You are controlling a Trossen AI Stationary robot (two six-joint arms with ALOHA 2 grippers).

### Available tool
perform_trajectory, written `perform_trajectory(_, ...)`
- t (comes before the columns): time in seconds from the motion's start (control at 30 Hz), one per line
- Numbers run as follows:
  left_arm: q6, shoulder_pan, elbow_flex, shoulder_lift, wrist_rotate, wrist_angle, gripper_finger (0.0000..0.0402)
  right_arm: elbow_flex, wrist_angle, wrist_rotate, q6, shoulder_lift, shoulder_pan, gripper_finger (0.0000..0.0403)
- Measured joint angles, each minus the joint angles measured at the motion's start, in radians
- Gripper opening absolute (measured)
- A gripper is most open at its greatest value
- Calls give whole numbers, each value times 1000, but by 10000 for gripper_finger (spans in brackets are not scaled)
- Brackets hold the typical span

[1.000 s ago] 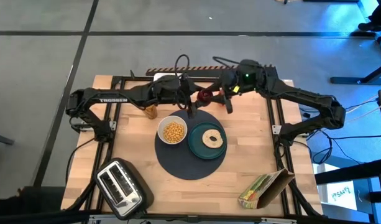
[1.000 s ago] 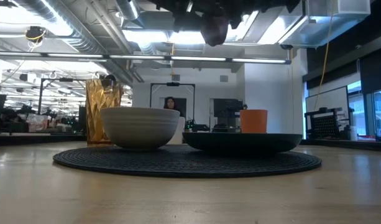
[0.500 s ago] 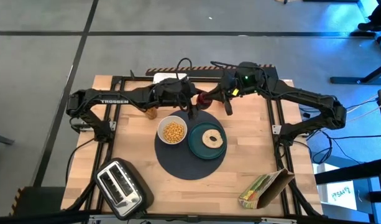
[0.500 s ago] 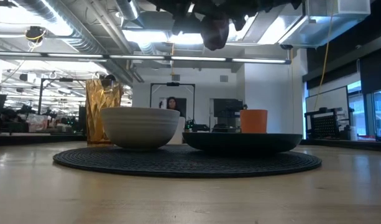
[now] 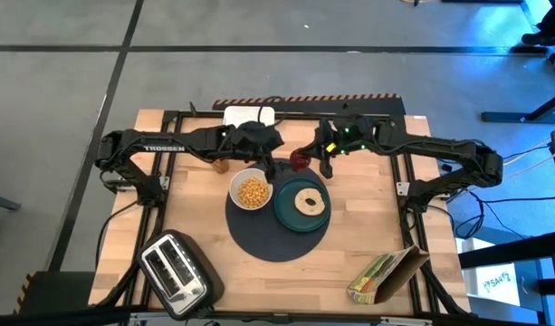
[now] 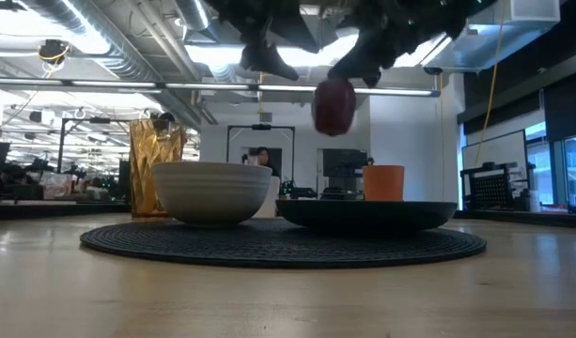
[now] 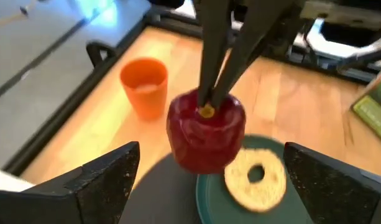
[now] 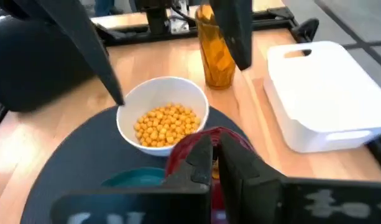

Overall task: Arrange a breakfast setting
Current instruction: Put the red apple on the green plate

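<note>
The red fruit [image 7: 206, 134] hangs in the air over the far edge of the round dark-grey mat [image 5: 277, 237], just beyond the teal plate [image 5: 289, 215] with the bagel [image 5: 309, 202]. My right gripper [image 5: 320, 163] is shut on the fruit from the right. My left gripper [image 5: 270, 166] stands wide open at the fruit's left, its fingers [image 7: 109, 174] apart from it on both sides. The white bowl [image 5: 251, 191] of yellow cereal sits on the mat beside the plate. The small orange cup [image 7: 145, 84] stands on the table beyond the mat. My right gripper pinches the stem [image 7: 206, 112] on top of the red fruit between its two fingertips [image 7: 218, 74]. The fingers come from the right at a slant, pointing more sideways than down. The fruit hangs upright below them, clear of the plate and the mat [image 6: 334, 105].
An amber glass [image 5: 221, 165] stands left of the bowl. A white tray [image 8: 327, 93] lies at the far edge. The silver toaster [image 5: 173, 270] sits at the near left corner and the yellow-green cereal bag [image 5: 386, 272] at the near right.
My right gripper has shut on the fruit's stem. My left gripper, which was around the fruit, has opened wide and let it go. The fruit has come down with the right gripper toward the plate's far edge and now hangs from the right gripper alone.
</note>
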Motion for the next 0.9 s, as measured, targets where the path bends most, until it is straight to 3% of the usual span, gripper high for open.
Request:
perform_trajectory(0.2, -7, -14, 0, 1, -9, -31, 390, -218, 268, 25, 87, -1, 54, 1)
perform_trajectory(0.4, -7, -17, -1, 1, -94, -33, 390, -363, 473, 32, 106, 37, 97, 0)
perform_trajectory(0.67, -5, 18, -1, 1, -86, -26, 389, -377, 637, 25, 86, 182, 153, 0)
perform_trajectory(0.9, -3, 22, -1, 1, -116, -27, 389, -372, 619, 1, 125, 239, 170, 13)
